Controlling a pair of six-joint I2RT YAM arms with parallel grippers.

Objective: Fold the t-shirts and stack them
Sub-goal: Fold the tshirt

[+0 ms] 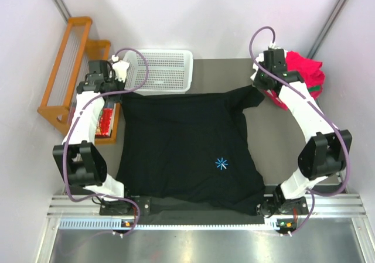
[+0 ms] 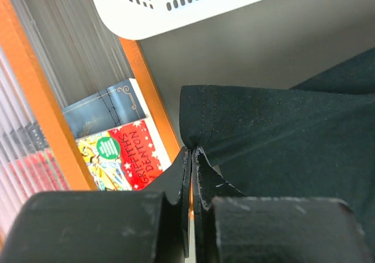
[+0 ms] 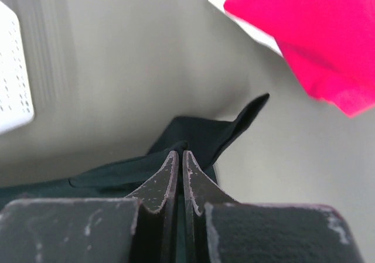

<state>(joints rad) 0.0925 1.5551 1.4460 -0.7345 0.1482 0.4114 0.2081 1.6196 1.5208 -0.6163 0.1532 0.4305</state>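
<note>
While both jaws clamp its far corners, the black t-shirt (image 1: 176, 137) nears the basket (image 1: 167, 69).

Black t-shirt (image 1: 187, 152) held up beside white basket (image 1: 161, 69).

black t-shirt (image 1: 187, 146): soft matt cloth, faint lint; red t-shirt (image 3: 316, 34): matt cloth too; basket (image 1: 167, 69): white perforated plastic, smooth, slight sheen; table (image 1: 222, 72): grey, matt, smooth; rack (image 2: 41, 99): orange, looks like painted wood; book (image 2: 120, 152): glossy paper cover; my fingers (image 2: 179, 187): black matt plastic, scuffed pale at the edges; rail (image 1: 205, 207): bare brushed metal
</note>
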